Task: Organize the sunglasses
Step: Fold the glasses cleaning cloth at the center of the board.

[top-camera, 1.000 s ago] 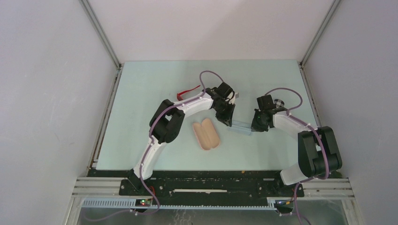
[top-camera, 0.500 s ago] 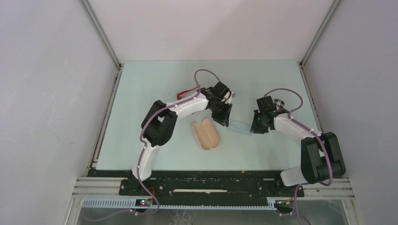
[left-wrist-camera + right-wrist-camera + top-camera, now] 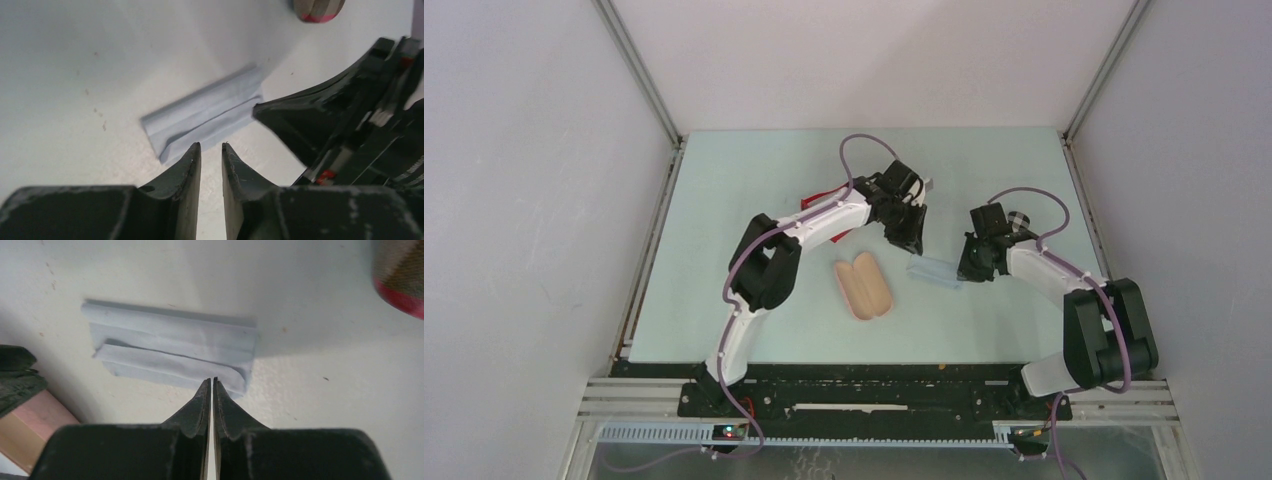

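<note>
The red sunglasses (image 3: 822, 197) lie at the far middle of the table, mostly hidden under my left arm. The orange-tinted pair is out of view. My left gripper (image 3: 914, 240) hovers just beyond a folded pale blue cloth (image 3: 932, 270). Its jaws stand a little apart with nothing between them (image 3: 211, 146), and the cloth (image 3: 207, 111) lies ahead of them. My right gripper (image 3: 969, 268) is at the cloth's right end. In the right wrist view it is shut (image 3: 211, 381), its tips at the near edge of the cloth (image 3: 170, 342), which lies flat.
An open pink case (image 3: 864, 285) lies left of the cloth; its corner shows in the right wrist view (image 3: 25, 432). A plaid case (image 3: 1021, 218) sits behind my right arm and shows in the wrist views (image 3: 318, 7) (image 3: 400, 275). The two grippers are close together.
My left gripper has let go of the cloth's left end and moved up and away from it. The cloth now lies flat. My right gripper has hardly moved.
</note>
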Tool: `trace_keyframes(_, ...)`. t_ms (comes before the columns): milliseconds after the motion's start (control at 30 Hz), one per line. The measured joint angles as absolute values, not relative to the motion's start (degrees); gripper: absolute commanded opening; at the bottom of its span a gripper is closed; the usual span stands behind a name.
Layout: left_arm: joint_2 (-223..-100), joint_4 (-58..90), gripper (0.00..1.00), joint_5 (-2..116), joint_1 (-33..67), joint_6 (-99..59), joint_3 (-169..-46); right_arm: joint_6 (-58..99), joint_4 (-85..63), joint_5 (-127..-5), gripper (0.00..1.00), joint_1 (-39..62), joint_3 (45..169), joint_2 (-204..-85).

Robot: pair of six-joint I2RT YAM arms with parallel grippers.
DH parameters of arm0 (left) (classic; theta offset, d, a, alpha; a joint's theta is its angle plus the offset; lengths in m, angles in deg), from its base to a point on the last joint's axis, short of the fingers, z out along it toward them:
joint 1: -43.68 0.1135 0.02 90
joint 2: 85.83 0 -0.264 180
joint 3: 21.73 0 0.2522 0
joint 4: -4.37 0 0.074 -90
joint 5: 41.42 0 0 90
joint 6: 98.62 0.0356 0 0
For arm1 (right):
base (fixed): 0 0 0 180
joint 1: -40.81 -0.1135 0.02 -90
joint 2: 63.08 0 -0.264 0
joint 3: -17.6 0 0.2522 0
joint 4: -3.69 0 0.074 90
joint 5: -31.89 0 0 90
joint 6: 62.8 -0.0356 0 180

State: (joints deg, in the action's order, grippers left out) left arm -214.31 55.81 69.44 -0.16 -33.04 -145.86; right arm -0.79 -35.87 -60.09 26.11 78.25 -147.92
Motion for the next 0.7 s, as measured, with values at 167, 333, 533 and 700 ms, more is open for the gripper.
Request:
trace_keyframes(167, -218.92, 55.22, 0.26, 72.11, -0.03, -35.10, -149.84, -2.58, -32.92, -63.34, 0.10, 25.80, 81.20, -153.56)
trace_keyframes(333, -222.60, 55.54, 0.26, 74.56, -0.03, -36.80, -149.84, -3.83, -30.23, -65.51, 0.09, 25.28, 82.32, -157.71)
trace_keyframes(533, -223.95, 55.52, 0.26, 74.73, 0.26, -37.76, -149.84, -4.61, -28.81, -67.34, 0.08, 25.21, 82.73, -158.80)
trace_keyframes(700, -223.95, 55.50, 0.26, 74.42, 0.83, -37.76, -149.81, -3.96, -28.88, -67.74, 0.08, 24.56, 82.69, -158.74)
